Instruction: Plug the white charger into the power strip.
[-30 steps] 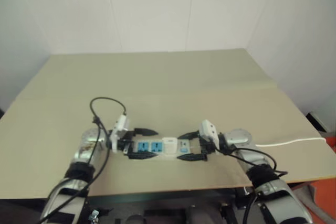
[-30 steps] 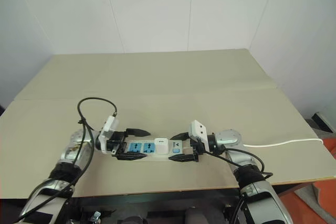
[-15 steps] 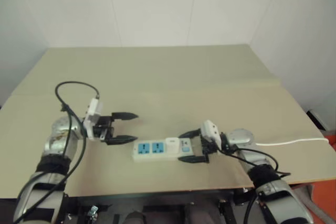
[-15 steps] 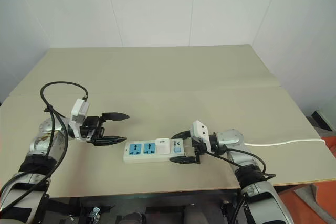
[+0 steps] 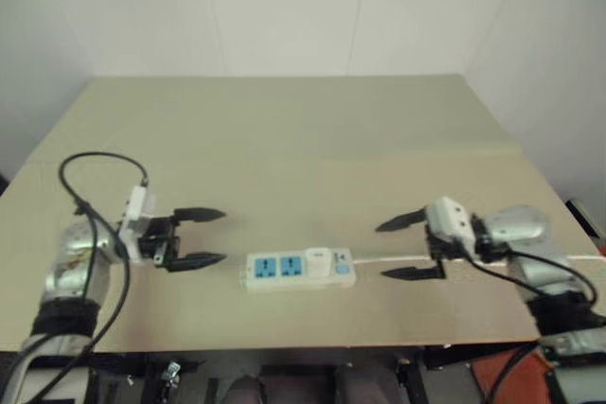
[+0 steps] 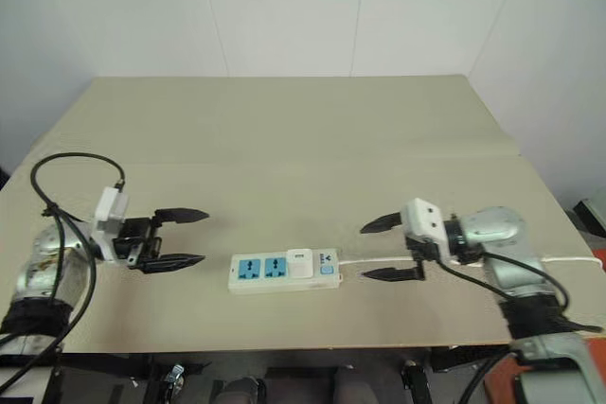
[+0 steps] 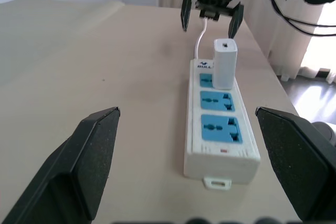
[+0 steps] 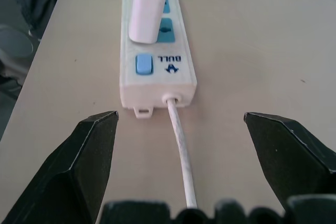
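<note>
The power strip (image 6: 282,270) lies flat near the table's front edge, between my two arms. The white charger (image 6: 300,262) stands upright in the socket nearest the blue switch (image 8: 143,64); the other two blue sockets (image 7: 219,113) are bare. My left gripper (image 6: 184,237) hovers open to the left of the strip, apart from it. On the other side, my right gripper (image 6: 386,249) is open too, its fingers straddling the thin white cord (image 8: 180,153) without touching it. Neither gripper holds anything.
The beige table (image 6: 303,139) stretches wide behind the strip. White walls rise beyond its far edge. The cord runs off toward the table's right edge (image 6: 568,260). A black cable (image 6: 66,163) loops over my left wrist.
Both grippers have drawn back from the power strip's ends, the left one to the left and the right one to the right, both rising. The strip and plugged charger stay put. The camera shifted slightly.
</note>
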### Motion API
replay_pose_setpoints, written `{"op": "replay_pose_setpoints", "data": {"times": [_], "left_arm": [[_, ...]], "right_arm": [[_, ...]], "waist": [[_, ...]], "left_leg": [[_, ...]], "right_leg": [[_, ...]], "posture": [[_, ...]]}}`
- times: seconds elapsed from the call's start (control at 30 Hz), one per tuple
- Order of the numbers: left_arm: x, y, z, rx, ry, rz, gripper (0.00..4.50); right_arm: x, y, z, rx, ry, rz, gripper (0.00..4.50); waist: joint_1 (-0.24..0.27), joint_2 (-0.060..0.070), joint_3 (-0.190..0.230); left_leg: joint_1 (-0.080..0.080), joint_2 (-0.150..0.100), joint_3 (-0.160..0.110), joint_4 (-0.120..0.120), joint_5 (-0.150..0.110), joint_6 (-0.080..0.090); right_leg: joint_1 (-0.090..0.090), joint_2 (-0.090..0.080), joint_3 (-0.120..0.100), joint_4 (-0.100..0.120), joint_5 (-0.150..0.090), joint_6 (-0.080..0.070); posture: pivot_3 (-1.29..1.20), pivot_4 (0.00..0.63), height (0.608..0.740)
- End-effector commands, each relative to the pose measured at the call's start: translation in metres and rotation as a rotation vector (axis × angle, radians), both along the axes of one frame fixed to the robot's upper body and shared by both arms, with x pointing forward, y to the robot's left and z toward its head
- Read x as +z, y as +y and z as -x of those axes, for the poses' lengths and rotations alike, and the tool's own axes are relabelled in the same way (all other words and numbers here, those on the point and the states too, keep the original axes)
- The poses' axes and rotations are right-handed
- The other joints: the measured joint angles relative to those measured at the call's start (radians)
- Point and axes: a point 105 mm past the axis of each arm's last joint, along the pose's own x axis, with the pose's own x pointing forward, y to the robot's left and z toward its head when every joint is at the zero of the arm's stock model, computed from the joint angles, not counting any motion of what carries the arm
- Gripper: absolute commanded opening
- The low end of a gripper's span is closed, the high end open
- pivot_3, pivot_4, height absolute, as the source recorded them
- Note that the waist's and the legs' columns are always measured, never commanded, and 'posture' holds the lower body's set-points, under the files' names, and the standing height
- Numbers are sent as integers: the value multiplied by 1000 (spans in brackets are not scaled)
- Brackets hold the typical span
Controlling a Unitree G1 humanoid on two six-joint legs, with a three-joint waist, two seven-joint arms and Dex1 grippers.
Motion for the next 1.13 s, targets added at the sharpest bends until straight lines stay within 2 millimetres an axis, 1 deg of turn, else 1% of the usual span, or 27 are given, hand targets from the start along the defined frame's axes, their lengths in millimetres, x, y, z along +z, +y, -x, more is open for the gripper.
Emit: {"op": "replay_pose_setpoints", "data": {"times": [0.03,0.17,0.3,0.37,0.5,0.6,0.67,0.8,0.93,1.03,1.13], "left_arm": [[15,7,9,10,-55,0,4500],[14,9,11,18,-51,-10,4500],[13,7,11,7,-58,-34,4500],[16,7,12,10,-72,-34,4500],[18,13,15,28,-76,-29,4500],[13,13,20,39,-70,-36,4500],[11,15,23,70,-59,-20,4500],[7,12,32,82,-42,-34,4500],[11,10,35,103,-42,-26,4500],[19,7,35,105,-51,-30,4500],[20,7,39,104,-50,-37,4500]], "right_arm": [[21,-13,10,-1,-40,-3,4491],[20,-23,16,-30,-12,5,4491],[20,-25,22,-42,-15,2,4491],[22,-26,25,-46,-29,-13,4491],[24,-22,27,-64,-46,-52,4491],[17,-22,33,-66,-42,-49,4491],[14,-18,37,-75,-40,-59,4491],[17,-15,40,-98,-50,-80,4491],[21,-11,40,-130,-77,-85,4491],[25,-11,40,-144,-97,-93,4491],[24,-9,42,-146,-102,-96,4491]], "waist": [[1,0,0],[3,0,0],[4,0,0],[4,0,0],[2,0,0],[2,0,0],[3,0,0],[3,0,0],[5,0,0],[6,0,0],[6,0,0]], "left_leg": [[-1,0,0,0,0,0],[-2,0,0,0,0,0],[-2,0,0,0,0,0],[-2,0,0,0,0,0],[-2,0,0,0,0,0],[-1,1,0,0,0,0],[-2,0,0,0,0,0],[-1,0,0,0,0,0],[0,1,0,0,0,0],[0,1,0,0,0,0],[0,1,0,0,0,0]], "right_leg": [[0,0,0,-1,0,0],[1,-1,-1,-4,1,1],[1,0,-1,-5,1,1],[1,0,-1,-5,1,1],[1,0,-1,-4,1,1],[1,0,-1,-4,1,1],[1,0,-1,-5,1,1],[2,-1,-1,-4,1,1],[3,0,-1,-4,1,1],[3,-1,-1,-4,1,1],[3,-1,-1,-4,1,1]], "posture": [[0,150,740],[0,150,740],[0,150,740],[0,150,740],[0,150,740],[0,150,740],[0,150,740],[0,150,740],[0,150,740],[0,150,740],[0,150,740]]}}
